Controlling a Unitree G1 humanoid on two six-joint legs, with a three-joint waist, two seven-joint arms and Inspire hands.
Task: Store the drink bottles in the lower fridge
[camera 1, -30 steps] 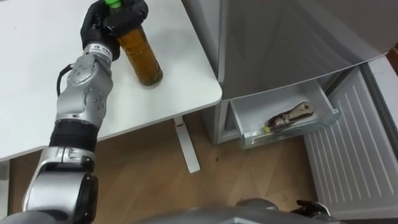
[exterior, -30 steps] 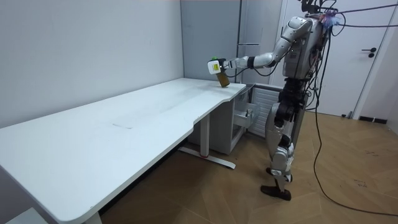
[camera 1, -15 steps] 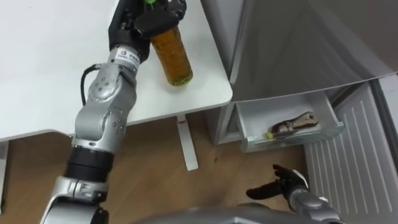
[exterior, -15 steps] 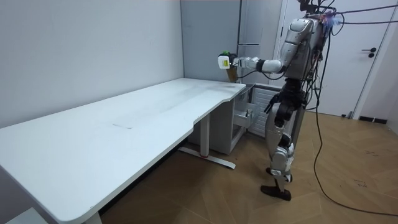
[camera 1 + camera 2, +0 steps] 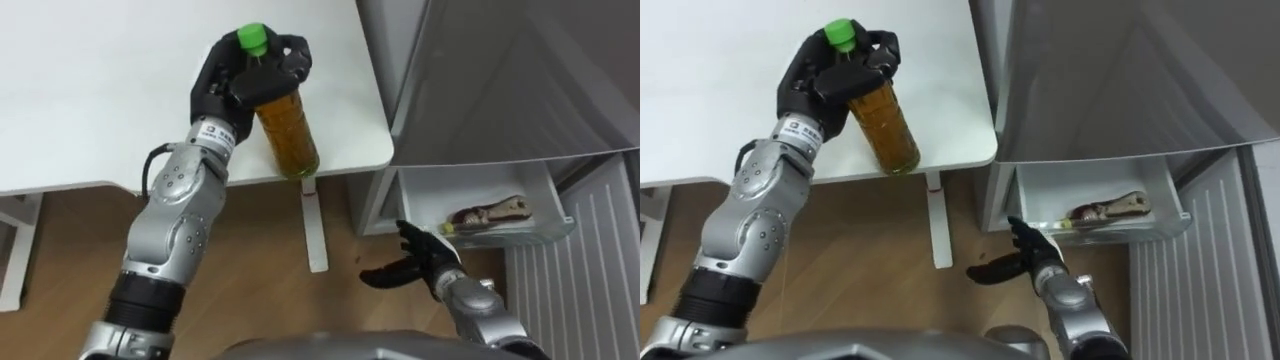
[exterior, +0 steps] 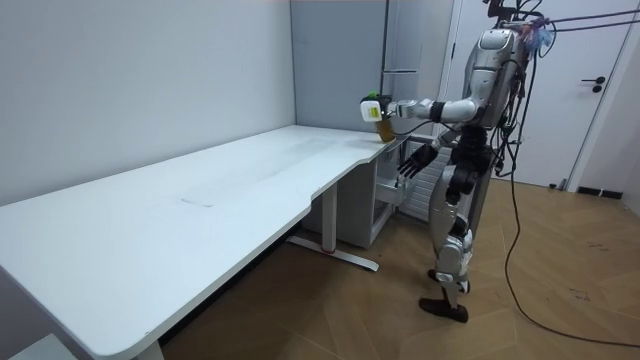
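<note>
Left hand (image 5: 232, 80): curled tight round the upper part of the bottle, fingers and thumb closed just under the cap; arm entering from the lower left and raised over the bench's front edge.
Bottle (image 5: 285, 135): clear, full of amber drink, green cap (image 5: 251, 38) on top; tilted, cap toward the bench's middle, base toward the corner by the fridge; base over the front edge, contact with the bench not clear.
Right hand (image 5: 420, 262): open, fingers spread and relaxed, holding nothing; at about hip height, just in front of the drawer and apart from it.
Drawer (image 5: 470, 188): pulled out at the bottom of the fridge, pale walls, low front wall.
Second bottle (image 5: 490, 213): lying on its side in the drawer, close along the front wall, darker drink inside.
Fridge (image 5: 500, 80): grey, just beside the bench's right corner.
Door (image 5: 590, 270): swung open to the drawer's right, white ribbed inner side showing.
Bench (image 5: 90, 110): white top with a rounded corner next to the fridge, a white leg below that corner.
Floor (image 5: 260, 290): wood boards.
Stance: in the room view, upright on the floor to the right of the bench's far corner, left arm stretched forward at chest height with the bottle at that corner, right arm lowered, hand about hip height.
</note>
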